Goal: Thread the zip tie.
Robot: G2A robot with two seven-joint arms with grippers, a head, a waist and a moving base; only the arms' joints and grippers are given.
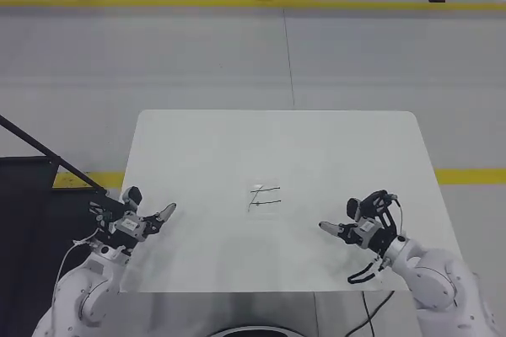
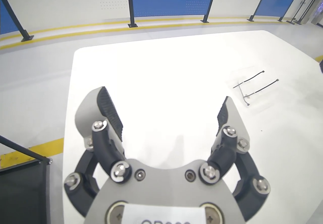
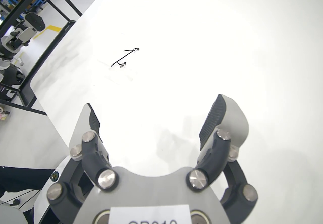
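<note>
The white table (image 1: 320, 152) is bearing the work. The left gripper (image 2: 164, 99) and right gripper (image 3: 154, 104) are hovering over its near edge, jaws wide and empty. The zip ties (image 1: 264, 196) are lying mid-table between them, untouched. Judgement: pickup is pending, calling for a fine pinch on one tie.

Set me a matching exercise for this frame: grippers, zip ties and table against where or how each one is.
1 left gripper
2 right gripper
3 zip ties
4 table

a white, rounded corners
b open, over the table's near right edge
c thin, dark, lying mid-table
d open, over the table's near left edge

Pairs: 1-d, 2-b, 3-c, 4-a
</note>
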